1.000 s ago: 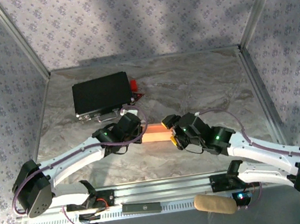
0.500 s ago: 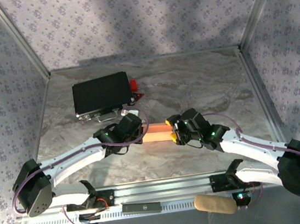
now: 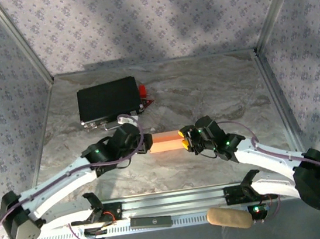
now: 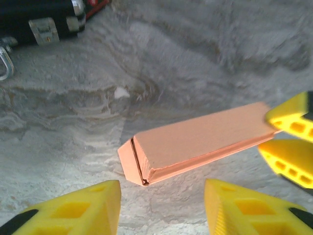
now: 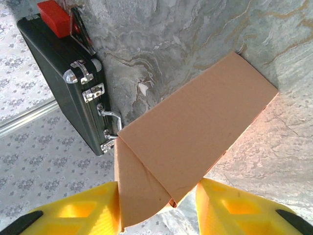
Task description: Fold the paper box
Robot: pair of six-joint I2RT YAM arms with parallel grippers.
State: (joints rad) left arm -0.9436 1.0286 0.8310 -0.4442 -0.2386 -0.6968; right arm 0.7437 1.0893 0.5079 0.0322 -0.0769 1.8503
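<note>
The paper box is a salmon-orange closed oblong lying on the marble table between the two arms. In the left wrist view the paper box lies just beyond my left gripper, whose yellow fingers stand apart with only table between them. From above, the left gripper sits just off the box's left end. My right gripper holds the box's right end. Seen from the right wrist, the right gripper has one finger against the end flap and the other against the corner of the paper box.
A black case with metal latches lies at the back left, a red object at its right edge. A tan pad and a small black bar rest on the near rail. Metal frame posts border the table.
My left gripper has opened and drawn back to the left, off the box's left end. My right gripper has closed in on the box's right end.
</note>
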